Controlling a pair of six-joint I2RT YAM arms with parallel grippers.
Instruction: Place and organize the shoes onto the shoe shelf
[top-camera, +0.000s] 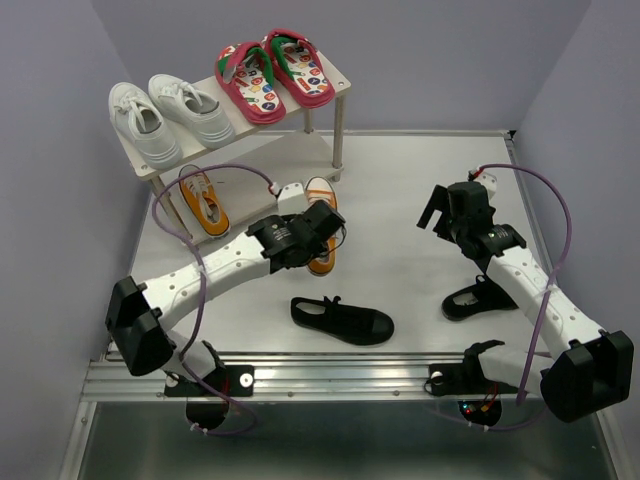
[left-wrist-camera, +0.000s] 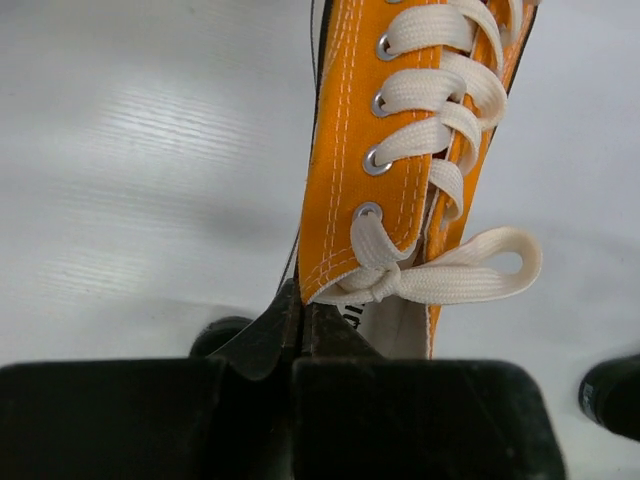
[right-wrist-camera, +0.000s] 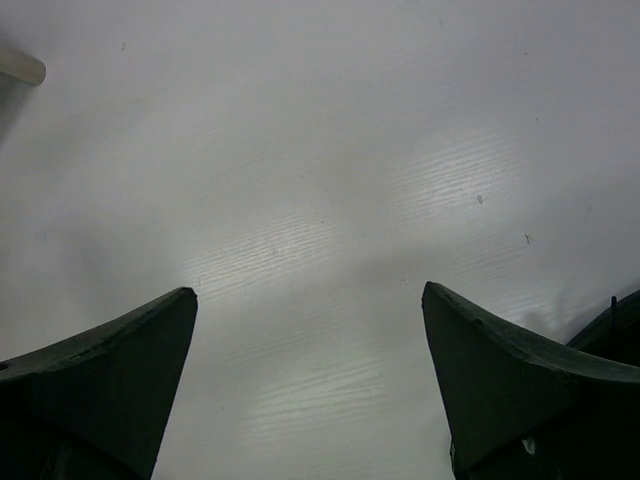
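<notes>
Since it looks bound for the shoe shelf (top-camera: 300, 152), the left gripper (left-wrist-camera: 300, 325) pinches the side of the orange sneaker (left-wrist-camera: 400, 120); the right gripper (right-wrist-camera: 310, 390) hangs spread.

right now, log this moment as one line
left tool: shut on orange white-laced sneaker | right tool: open above white table | beige shelf top: white sneakers, red flip-flops | black strap shoes: on table

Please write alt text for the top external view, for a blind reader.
The left gripper holds an orange sneaker in front of the shoe shelf, whose top tier carries white sneakers and red flip-flops. Another orange sneaker is on the lower tier and two black strap shoes lie loose; the right gripper is open.
</notes>
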